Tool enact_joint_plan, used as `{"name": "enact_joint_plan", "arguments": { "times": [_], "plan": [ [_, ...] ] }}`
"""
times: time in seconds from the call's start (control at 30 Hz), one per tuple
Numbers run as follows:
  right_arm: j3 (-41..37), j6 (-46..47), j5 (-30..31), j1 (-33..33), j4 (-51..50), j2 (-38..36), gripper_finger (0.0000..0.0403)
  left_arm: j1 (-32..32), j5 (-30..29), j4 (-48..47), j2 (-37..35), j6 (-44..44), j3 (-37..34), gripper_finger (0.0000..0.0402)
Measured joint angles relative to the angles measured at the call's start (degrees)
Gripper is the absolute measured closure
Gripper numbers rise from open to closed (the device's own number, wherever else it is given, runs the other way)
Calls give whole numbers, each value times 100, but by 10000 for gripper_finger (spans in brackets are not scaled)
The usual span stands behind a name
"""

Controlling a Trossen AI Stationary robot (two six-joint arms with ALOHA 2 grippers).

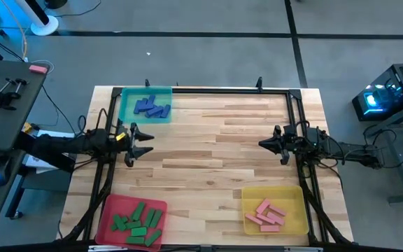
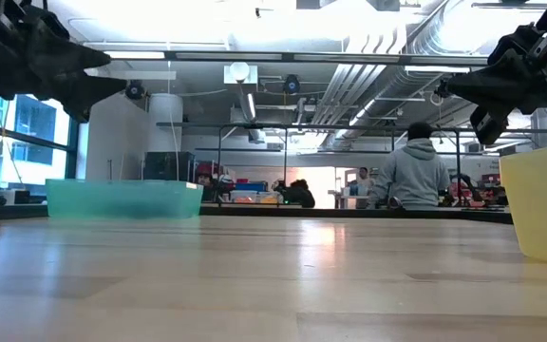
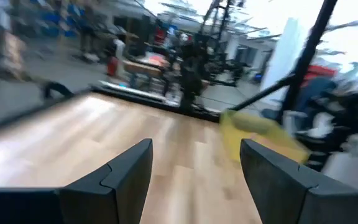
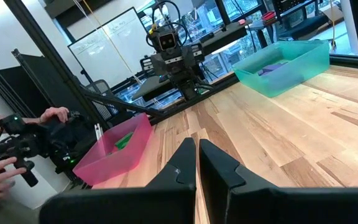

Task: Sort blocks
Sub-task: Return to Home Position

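Several blue blocks lie in the teal tray at the far left. Several green blocks lie in the red tray at the near left. Several pink blocks lie in the yellow tray at the near right. My left gripper is open and empty above the table's left side, fingers pointing right. My right gripper is shut and empty above the table's right side, pointing left.
Bare wood lies between the two grippers. A black frame runs along the table's edges. In the right wrist view a person's hands hold a dark device beyond the table's left edge. A person stands in the room behind.
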Motion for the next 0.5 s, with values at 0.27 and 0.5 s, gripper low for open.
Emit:
{"name": "enact_joint_plan", "arguments": {
  "times": [0.27,0.5],
  "plan": [
    [0,0,0,0,0,0,403,55,297,-43,0,-1267,0,172],
    [0,0,0,0,0,0,403,55,308,-50,0,-1557,-2,172]
  ]
}}
